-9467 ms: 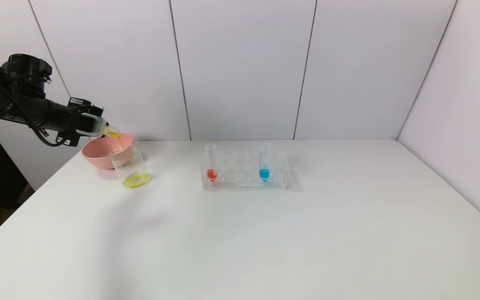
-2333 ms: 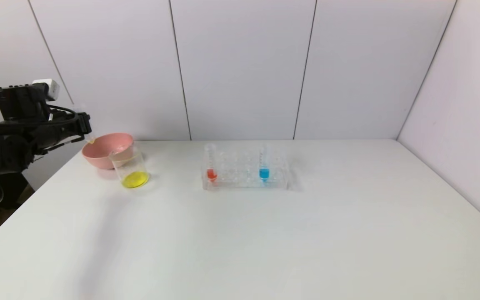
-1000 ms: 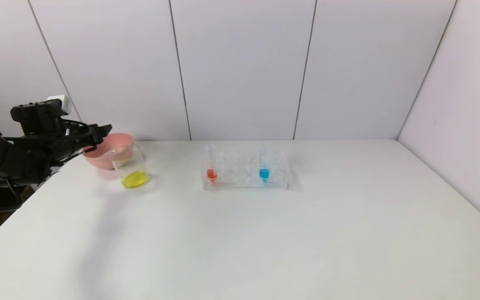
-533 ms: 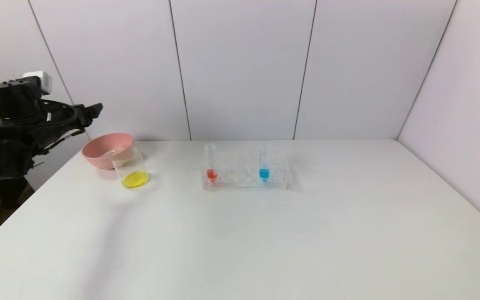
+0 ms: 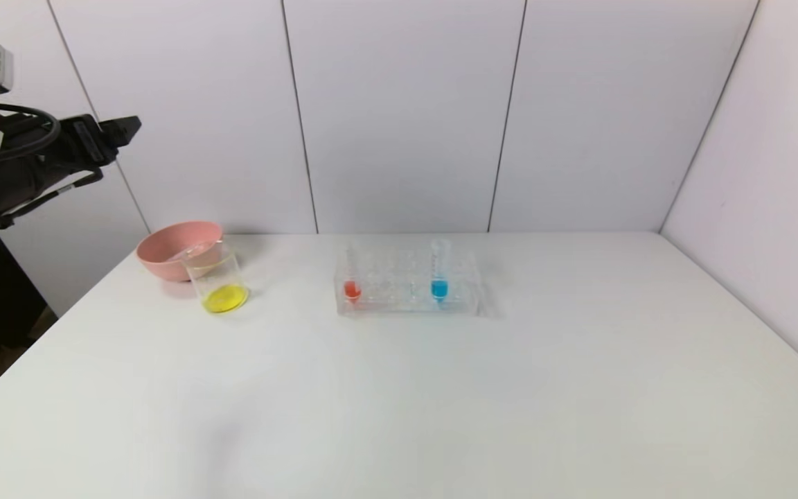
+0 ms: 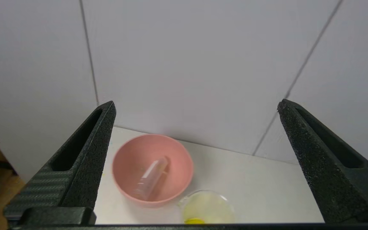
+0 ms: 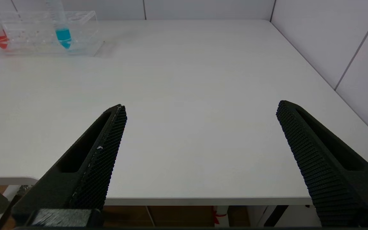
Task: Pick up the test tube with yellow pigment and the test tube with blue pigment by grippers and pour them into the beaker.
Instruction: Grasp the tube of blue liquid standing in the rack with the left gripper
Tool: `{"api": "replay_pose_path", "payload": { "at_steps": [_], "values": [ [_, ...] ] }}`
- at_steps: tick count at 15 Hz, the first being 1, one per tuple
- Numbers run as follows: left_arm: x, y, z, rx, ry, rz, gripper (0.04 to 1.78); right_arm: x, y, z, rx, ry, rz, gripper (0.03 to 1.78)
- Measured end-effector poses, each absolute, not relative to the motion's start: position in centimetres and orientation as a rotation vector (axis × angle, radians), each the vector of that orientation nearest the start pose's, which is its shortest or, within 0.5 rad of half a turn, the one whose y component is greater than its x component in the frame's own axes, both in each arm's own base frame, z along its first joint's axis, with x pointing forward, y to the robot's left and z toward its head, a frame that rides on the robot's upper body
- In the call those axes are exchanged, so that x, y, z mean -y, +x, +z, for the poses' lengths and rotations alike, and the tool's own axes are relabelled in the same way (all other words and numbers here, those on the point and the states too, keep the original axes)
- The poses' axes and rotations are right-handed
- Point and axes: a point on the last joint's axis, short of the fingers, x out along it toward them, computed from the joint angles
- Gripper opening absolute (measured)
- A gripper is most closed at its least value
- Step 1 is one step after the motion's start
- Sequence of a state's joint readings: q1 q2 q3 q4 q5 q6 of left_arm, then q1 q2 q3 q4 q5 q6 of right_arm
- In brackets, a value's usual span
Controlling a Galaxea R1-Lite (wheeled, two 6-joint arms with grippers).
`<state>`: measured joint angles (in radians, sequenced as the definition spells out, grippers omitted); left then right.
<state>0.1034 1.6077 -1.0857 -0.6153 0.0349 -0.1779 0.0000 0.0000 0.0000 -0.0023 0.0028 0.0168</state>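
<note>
Left gripper (image 6: 196, 110) is up high off the left end of the table (image 5: 440, 388), above and to the left of the pink bowl (image 5: 172, 244), jaws spread wide with nothing between them. Test tube with yellow pigment (image 6: 149, 177) is lying tilted inside the pink bowl, mouth end toward the rim, looks drained, no yellow visible in it from the left wrist view. Beaker (image 5: 217, 277) stands upright just in front of the bowl, touching or nearly touching its rim, can't tell which, with a yellow pool across its base. Tube rack (image 5: 406, 284) sits mid-table, well apart from the beaker, to the right of it. Test tube with blue pigment (image 5: 439, 272) is upright in the rack toward its right end, blue liquid in the tip. Red-orange tube (image 5: 351, 274) is upright near the rack's left end, with empty slots between the two. Right gripper (image 7: 200, 108) is not visible from the head view; its wrist view shows it parked low at the near edge of the table on the right side, fingers (image 7: 101, 159) wide apart and holding nothing, rack far off from it toward the back of the table.
</note>
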Motion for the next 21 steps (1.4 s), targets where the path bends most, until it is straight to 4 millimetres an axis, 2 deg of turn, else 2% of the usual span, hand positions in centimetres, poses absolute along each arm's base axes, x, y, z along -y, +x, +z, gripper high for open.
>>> {"api": "replay_pose_path", "payload": {
  "at_steps": [11,14,17,21],
  "values": [
    [8.1,22.5,26.0,-0.012,-0.22,-0.295,1.76,0.0,-2.3,7.6,0.002,0.017,0.003,1.71],
    [11.3,21.0,25.4,-0.04,-0.214,-0.361,1.76,0.0,-2.3,7.6,0.003,0.017,0.003,1.71],
    [14.1,21.2,24.0,-0.084,-0.196,-0.417,1.76,0.0,-2.3,7.6,0.003,0.017,0.003,1.71],
    [17.7,23.5,21.8,-0.072,-0.194,-0.455,1.76,0.0,-2.3,7.6,0.003,0.017,0.003,1.71]
  ]
}}
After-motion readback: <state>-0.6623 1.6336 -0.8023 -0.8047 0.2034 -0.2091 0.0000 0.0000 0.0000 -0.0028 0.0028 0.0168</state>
